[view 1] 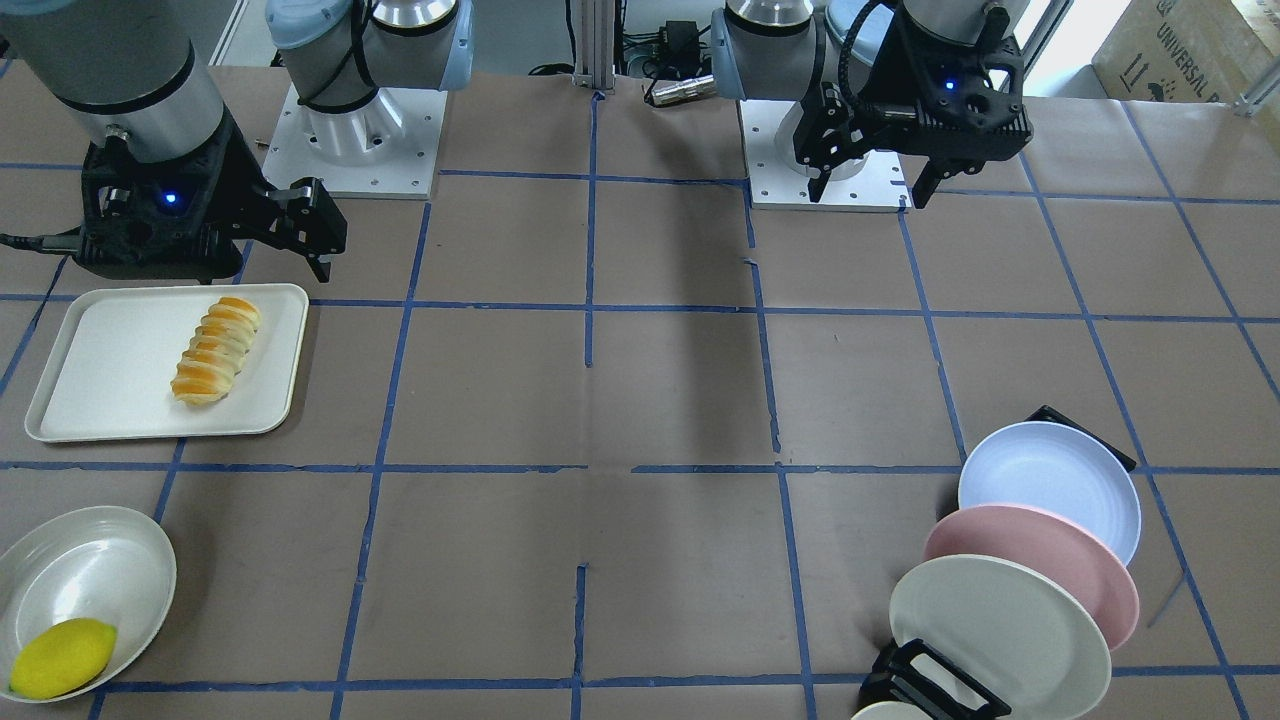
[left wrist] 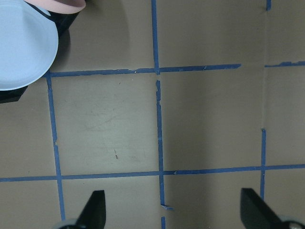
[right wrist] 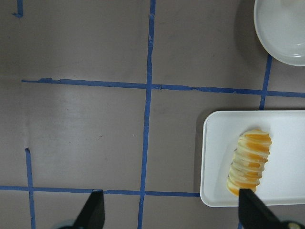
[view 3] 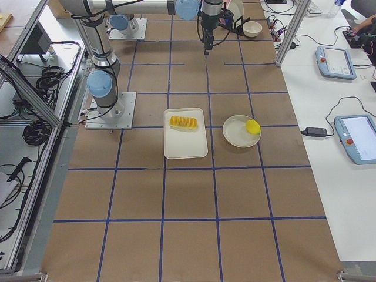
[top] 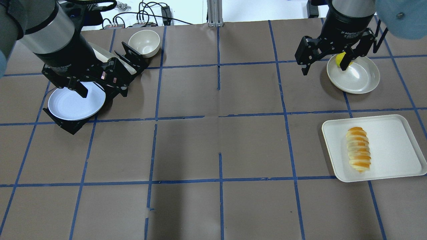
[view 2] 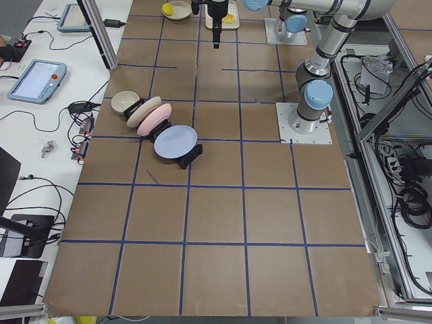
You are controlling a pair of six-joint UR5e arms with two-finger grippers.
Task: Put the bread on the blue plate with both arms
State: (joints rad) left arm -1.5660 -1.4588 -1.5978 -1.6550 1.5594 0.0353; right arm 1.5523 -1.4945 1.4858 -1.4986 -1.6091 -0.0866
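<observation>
The bread (view 1: 215,350) lies on a white tray (view 1: 110,380); it also shows in the overhead view (top: 358,149) and the right wrist view (right wrist: 250,162). The blue plate (view 1: 1050,485) leans in a black rack, nearest the robot; it shows in the overhead view (top: 75,103) and at the top left of the left wrist view (left wrist: 21,47). My left gripper (top: 101,91) is open and empty, high above the table near the rack. My right gripper (top: 325,66) is open and empty, high above the table, apart from the bread.
A pink plate (view 1: 1040,560) and a cream plate (view 1: 1000,630) stand in the same rack behind the blue one. A cream bowl (top: 144,42) sits beyond the rack. A yellow lemon (view 1: 62,655) lies in a cream dish (view 1: 90,570) beside the tray.
</observation>
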